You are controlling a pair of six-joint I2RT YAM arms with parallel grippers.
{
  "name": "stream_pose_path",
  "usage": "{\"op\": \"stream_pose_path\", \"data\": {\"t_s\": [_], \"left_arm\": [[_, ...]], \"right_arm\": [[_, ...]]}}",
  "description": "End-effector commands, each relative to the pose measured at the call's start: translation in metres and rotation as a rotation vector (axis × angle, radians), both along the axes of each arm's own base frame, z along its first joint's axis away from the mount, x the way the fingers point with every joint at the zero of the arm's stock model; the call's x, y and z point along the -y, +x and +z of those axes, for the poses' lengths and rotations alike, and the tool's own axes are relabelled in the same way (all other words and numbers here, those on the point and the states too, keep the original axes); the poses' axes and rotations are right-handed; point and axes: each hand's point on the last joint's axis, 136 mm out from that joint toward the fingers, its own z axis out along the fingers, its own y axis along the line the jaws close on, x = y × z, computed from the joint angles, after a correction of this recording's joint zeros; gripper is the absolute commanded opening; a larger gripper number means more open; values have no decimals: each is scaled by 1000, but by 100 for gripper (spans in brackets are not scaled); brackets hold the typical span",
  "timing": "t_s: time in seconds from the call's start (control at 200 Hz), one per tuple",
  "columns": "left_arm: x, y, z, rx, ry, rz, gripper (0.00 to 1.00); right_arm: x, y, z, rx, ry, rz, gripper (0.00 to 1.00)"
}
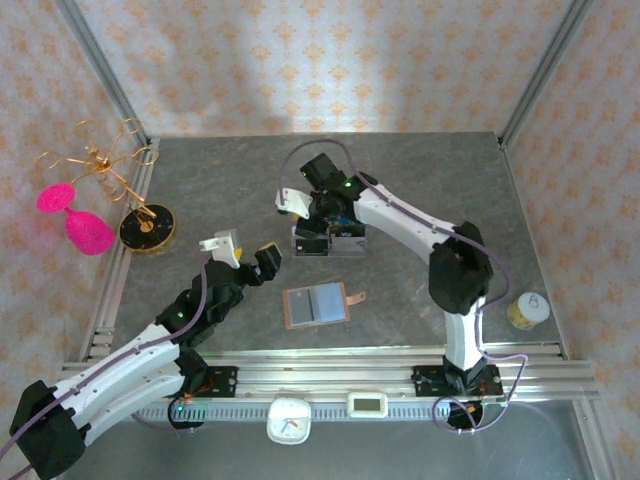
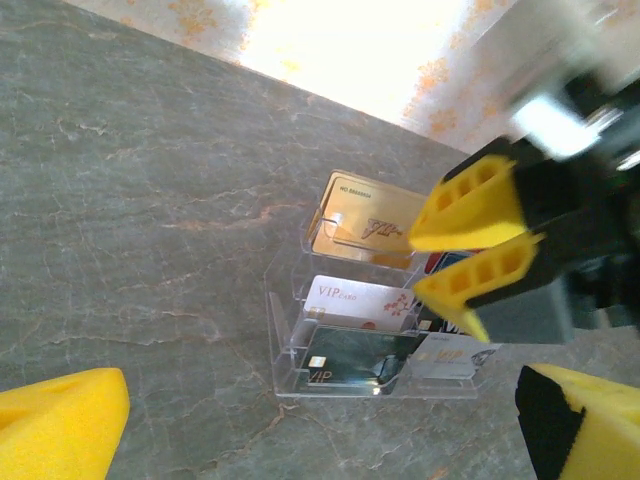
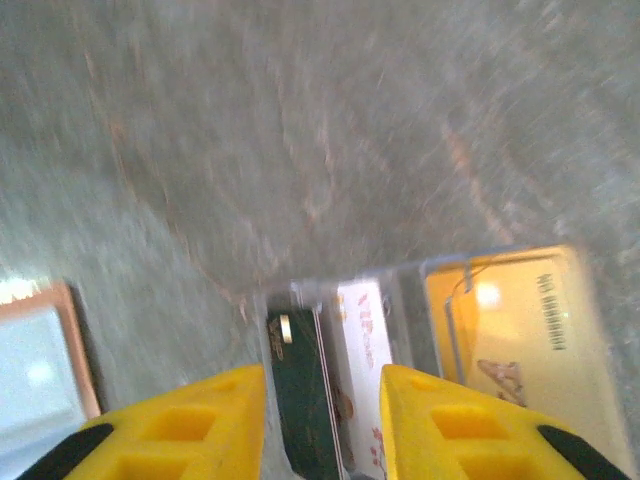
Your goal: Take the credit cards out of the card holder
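"VIP" on white card [image 2: 352,300], "VIP" on dark card [image 2: 340,366]

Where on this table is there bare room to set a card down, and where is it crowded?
Bare: the far table strip between the acrylic stand and the back wall; also between the card holder and the yellow jar. Crowded: the middle, around stand and holder.

The table top [image 1: 430,180] was grey, with thin pale lines like stone. It lay under the right fingers [image 3: 170,425] and spread out far past them. Past the left fingers [image 2: 60,420], beyond the far edge of the table, the wall [image 2: 330,40] shone bright with light. The walls were pale pink paper with little orange flowers. Shiny metal posts [image 1: 100,62] stood in the back corners. Behind both sets of fingers, along the near edge, ran silver metal rails [image 1: 330,372].
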Motion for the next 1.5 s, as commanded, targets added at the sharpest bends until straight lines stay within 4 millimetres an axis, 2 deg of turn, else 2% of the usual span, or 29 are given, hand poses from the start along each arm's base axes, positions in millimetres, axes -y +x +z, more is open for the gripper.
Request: {"op": "stream_pose_path", "data": {"t_s": [0.0,0.065,0.105,0.23,0.38,0.511,0.706,0.816,1.006,1.076,1.201,1.276,1.392,1.492], "left_arm": [[-7,-2,2,1,-94,45,99],[-10,-5,3,-4,-113,53,99],[-10,-8,5,-1,-125,48,99],[-16,-16,-1,-17,-141,51,99],[-21,-26,-13,-52,-152,57,99],[-20,-32,-20,-57,-190,32,99],[-22,-37,-25,-59,-216,31,99],[-22,-38,-26,-62,-218,31,99],[-17,-37,-32,-86,-210,16,99],[-14,-36,-34,-93,-205,2,99],[-4,-36,-44,-123,-191,-42,95],[3,-36,-55,-158,-186,-71,88],[17,-39,-72,-216,-185,-133,65],[31,-43,-85,-264,-195,-199,38]], "right_arm": [[-22,-10,49,-39,269,-150,35],[-27,-15,48,-76,343,-265,36],[-26,-19,40,-110,371,-349,36],[-12,-43,-2,-177,360,-580,37],[-4,-102,-59,-231,227,-627,38],[-5,-143,-92,-248,123,-618,38],[-8,-160,-117,-225,45,-613,39],[-13,-164,-130,-221,17,-602,39],[-8,-168,-154,-205,-69,-604,35],[-2,-168,-157,-202,-77,-625,24],[-2,-165,-148,-216,1,-662,2],[-5,-162,-138,-231,71,-685,0],[-9,-159,-116,-282,215,-721,0],[-6,-155,-100,-317,316,-772,0]]}}
